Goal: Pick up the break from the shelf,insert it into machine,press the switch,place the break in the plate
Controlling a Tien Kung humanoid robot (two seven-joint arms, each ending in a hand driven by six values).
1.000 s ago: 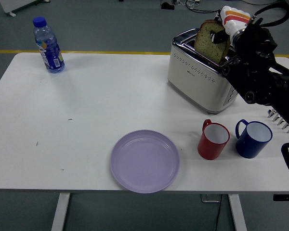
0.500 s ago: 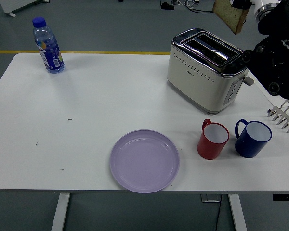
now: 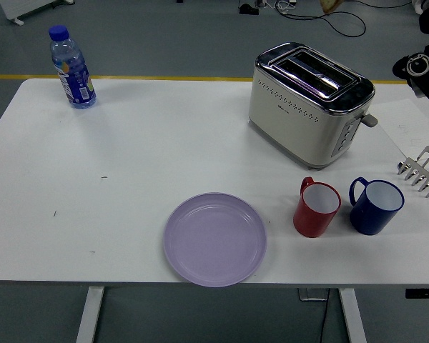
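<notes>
Table (image 3: 129,157) left and middle open. Plate (image 3: 214,239) front centre, reachable from above. Toaster (image 3: 309,103), red cup (image 3: 317,208), blue cup (image 3: 375,206) and rack (image 3: 423,171) crowd right side; bottle (image 3: 71,66) far left corner.

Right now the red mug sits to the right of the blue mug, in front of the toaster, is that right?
Not quite. The head view shows the red mug to the left of the blue mug, not the right. Both do stand in front of the toaster.

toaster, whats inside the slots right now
Both slots of the toaster look empty: only dark openings and metal guides show, no bread sticking out. The depths of the slots are hidden from this angle.
</notes>
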